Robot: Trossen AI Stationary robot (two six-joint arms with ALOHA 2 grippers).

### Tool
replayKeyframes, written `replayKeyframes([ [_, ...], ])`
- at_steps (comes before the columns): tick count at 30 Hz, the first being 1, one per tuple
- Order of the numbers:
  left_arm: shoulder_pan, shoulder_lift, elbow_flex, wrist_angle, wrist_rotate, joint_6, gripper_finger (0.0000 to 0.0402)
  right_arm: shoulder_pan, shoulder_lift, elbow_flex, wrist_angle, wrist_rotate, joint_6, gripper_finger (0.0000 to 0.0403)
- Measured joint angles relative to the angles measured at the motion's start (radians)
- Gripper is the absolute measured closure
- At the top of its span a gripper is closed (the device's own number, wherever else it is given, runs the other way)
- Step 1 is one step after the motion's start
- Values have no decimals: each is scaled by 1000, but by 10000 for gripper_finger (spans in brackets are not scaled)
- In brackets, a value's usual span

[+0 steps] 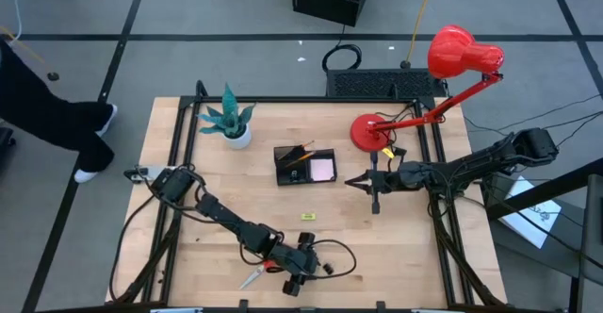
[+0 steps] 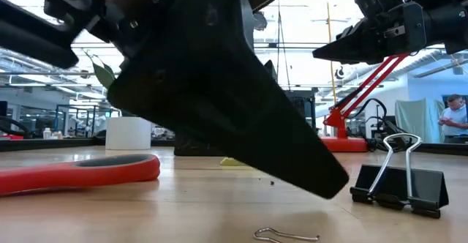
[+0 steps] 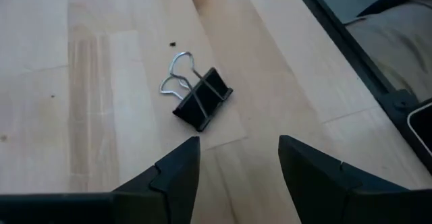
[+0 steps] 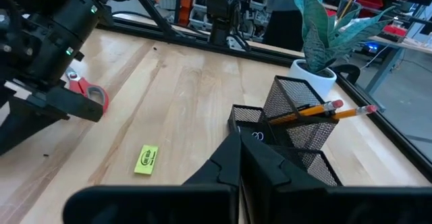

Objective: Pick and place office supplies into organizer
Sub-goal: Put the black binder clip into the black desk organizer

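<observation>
My left gripper [image 3: 236, 163] hovers open low over the table's near edge, its fingers just short of a small black binder clip [image 3: 200, 99] that lies on the wood. The same clip [image 2: 401, 184] shows in the low view, beside that gripper [image 2: 241, 104]. Red-handled scissors [image 1: 259, 271] lie flat just left of the left gripper [image 1: 301, 277]. The black mesh organizer [image 1: 303, 165] stands mid-table with orange pencils [image 4: 324, 109] leaning in its cup and a pink pad [image 1: 323, 169] inside. A small yellow piece [image 1: 307, 216] lies in front of it. My right gripper [image 1: 363, 183] hangs shut above the table, right of the organizer.
A potted teal plant [image 1: 231, 124] stands at the far left, and a red desk lamp [image 1: 377, 132] at the far right beside a black keyboard [image 1: 384, 83]. A loose bent wire [image 2: 285, 235] lies at the near edge. A person stands beyond the table's left side.
</observation>
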Motion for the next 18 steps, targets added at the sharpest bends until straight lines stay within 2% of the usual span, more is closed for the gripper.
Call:
replayKeyframes([
  [6,24,0,0,57,18,16,195,0,0,0,-1,-1,6,403],
  [18,127,0,0,87,218,-10,195,0,0,0,-4,-2,5,403],
])
